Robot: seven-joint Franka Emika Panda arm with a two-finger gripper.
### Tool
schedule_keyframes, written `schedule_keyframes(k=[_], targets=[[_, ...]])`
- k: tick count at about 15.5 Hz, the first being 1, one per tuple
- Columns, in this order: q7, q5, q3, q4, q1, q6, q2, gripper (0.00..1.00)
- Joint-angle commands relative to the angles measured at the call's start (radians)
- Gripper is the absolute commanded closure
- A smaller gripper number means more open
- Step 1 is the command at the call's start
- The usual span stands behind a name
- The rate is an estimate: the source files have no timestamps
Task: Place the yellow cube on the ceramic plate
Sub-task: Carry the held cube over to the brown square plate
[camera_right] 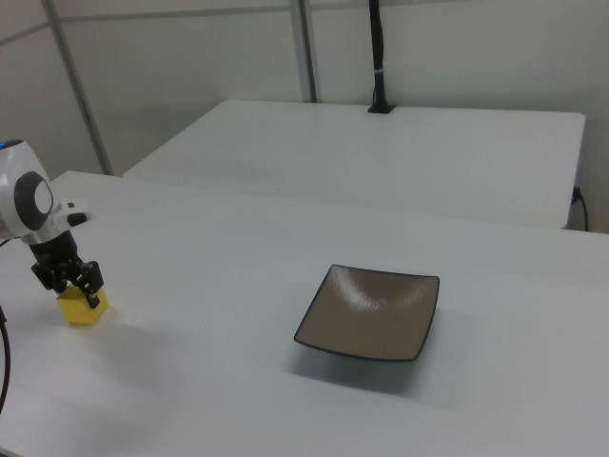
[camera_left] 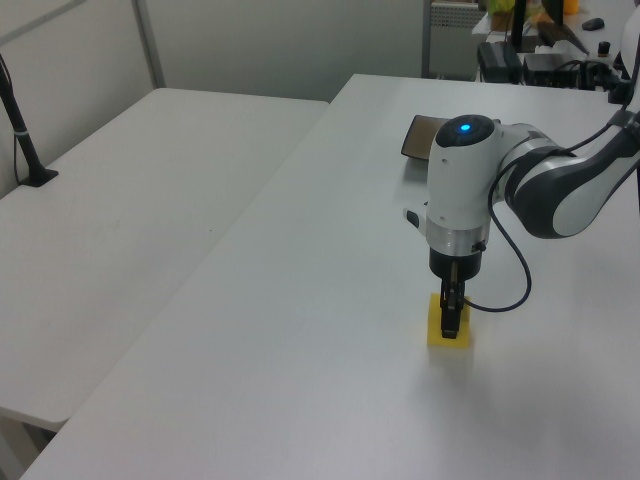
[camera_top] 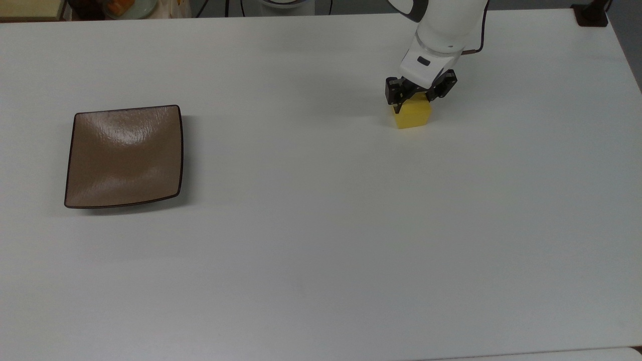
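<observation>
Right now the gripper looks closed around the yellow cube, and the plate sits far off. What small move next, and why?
Probably a short straight lift. The gripper sits low over the yellow cube, fingers against its sides, and the cube appears to rest on the table. The ceramic plate lies well off toward the top view's left, so raising the cube first should keep it from dragging on the way over.

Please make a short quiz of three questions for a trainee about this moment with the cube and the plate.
1. True or false: the yellow cube lies on the ceramic plate.
2. What does the gripper close around? A) the plate's rim B) the cube C) nothing
3. In the top view, on which side of the white table is the plate?

Key:
1. False, it rests on the table, far from the plate.
2. B
3. The top view's left.
</observation>
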Motion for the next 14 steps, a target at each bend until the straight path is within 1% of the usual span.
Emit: schedule_keyframes(k=[1, 3, 4, 6, 8, 11, 14], targets=[[-0.006, -0.015, -0.007, -0.001, -0.014, -0.041, -0.077, 0.80], [-0.080, 0.011, -0.016, 0.025, -0.035, -0.127, -0.131, 0.80], [-0.128, 0.052, -0.033, 0.045, -0.038, -0.169, -0.155, 0.80], [-0.255, 0.150, -0.088, 0.081, -0.037, -0.254, -0.210, 0.80], [-0.364, 0.201, -0.142, 0.129, -0.037, -0.356, -0.252, 0.80], [-0.488, 0.208, -0.229, 0.186, -0.035, -0.469, -0.286, 0.80], [-0.607, 0.209, -0.324, 0.206, -0.034, -0.516, -0.318, 0.80]])
